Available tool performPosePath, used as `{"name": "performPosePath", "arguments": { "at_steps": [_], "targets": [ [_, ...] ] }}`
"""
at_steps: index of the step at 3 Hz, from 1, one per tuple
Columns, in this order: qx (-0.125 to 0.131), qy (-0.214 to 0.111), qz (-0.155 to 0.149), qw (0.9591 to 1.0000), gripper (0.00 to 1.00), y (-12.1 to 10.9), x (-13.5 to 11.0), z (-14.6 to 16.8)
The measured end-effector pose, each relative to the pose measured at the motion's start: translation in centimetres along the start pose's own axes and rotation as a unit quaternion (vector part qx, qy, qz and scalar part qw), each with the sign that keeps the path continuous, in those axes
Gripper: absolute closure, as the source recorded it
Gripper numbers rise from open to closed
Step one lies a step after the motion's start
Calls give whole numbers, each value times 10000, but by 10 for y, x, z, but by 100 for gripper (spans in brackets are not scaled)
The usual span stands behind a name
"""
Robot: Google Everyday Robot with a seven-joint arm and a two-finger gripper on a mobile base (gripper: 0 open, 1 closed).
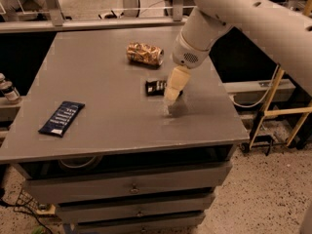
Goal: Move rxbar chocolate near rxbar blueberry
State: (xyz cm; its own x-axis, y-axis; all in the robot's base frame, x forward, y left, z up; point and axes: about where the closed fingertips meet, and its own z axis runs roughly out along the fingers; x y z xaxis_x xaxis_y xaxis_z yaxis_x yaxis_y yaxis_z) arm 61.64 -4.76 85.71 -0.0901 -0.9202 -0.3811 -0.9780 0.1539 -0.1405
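Note:
The rxbar chocolate (156,87), a short black-brown wrapper with white lettering, lies flat right of the table's middle. Its right end is hidden behind my gripper (170,97). The gripper is cream-coloured, points down and hangs just above the table at the bar's right end. The rxbar blueberry (62,118), a long navy-blue wrapper with white text, lies flat near the table's front left, far from the chocolate bar.
A gold-brown patterned can (145,53) lies on its side behind the chocolate bar. The grey table (107,145) stands on a cabinet with drawers (131,186). A yellow frame (280,111) stands to the right. Bottles (7,89) stand at the left edge.

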Motion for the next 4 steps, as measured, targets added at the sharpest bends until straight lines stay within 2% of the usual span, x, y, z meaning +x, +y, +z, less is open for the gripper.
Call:
{"name": "performPosePath", "arguments": {
  "at_steps": [1, 2, 3, 4],
  "targets": [
    [-135, 26, 65, 9999, 0, -4, -6, 18],
    [-212, 102, 186, 9995, 16, -5, 0, 27],
    [-342, 145, 215, 9991, 47, -4, 1, 38],
    [-360, 141, 202, 9990, 69, -5, -1, 34]
  ]
}}
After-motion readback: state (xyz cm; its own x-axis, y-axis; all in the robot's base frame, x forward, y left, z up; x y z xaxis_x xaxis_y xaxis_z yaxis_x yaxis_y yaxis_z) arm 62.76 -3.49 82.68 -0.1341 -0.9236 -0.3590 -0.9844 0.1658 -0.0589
